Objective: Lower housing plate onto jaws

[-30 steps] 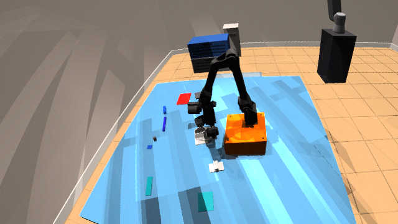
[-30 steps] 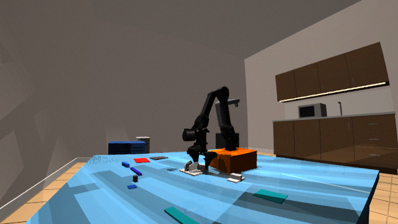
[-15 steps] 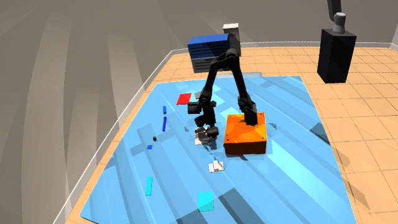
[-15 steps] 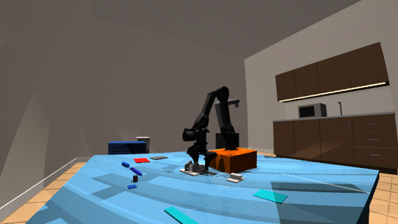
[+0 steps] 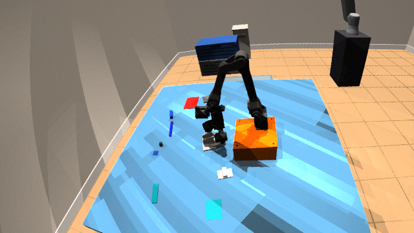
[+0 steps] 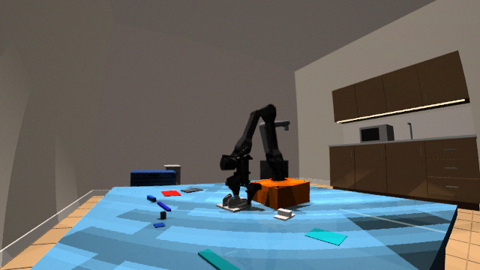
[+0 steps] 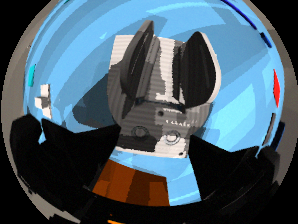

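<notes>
from where i'm watching, the arm [image 5: 240, 61] [image 6: 268, 112] rises from the orange box [image 5: 255, 136] [image 6: 290, 193] [image 7: 132, 185] and folds down to the bench [image 5: 194, 194] [image 6: 262, 232] [image 7: 65, 50]. my tool [image 5: 214, 132] [image 6: 244, 196] [image 7: 154, 132] points downward, its fingers set wide, with the near end of the light grey plate [image 5: 208, 147] [image 6: 222, 205] [image 7: 117, 47] held between them. that plate lies low beside the orange box, with two upright rounded pieces [image 5: 209, 138] [image 6: 235, 202] [image 7: 200, 70] standing on it, spaced apart. the wrist view shows two round rings near the plate's held end. it's fairly dark around the fingertips, so i can't be sure which part is the housing plate, or whether it's seated.

well apart from the tool, a white stepped piece [image 5: 224, 173] [image 6: 284, 214] [image 7: 45, 100] rests on the bench. a cyan sheet [image 5: 213, 210] [image 6: 325, 236] and a teal strip [image 5: 155, 193] [image 6: 217, 259] lie farther from the arm, while a red sheet [image 5: 191, 103] [image 6: 171, 193] [image 7: 276, 87] lies flat on the other side.
</notes>
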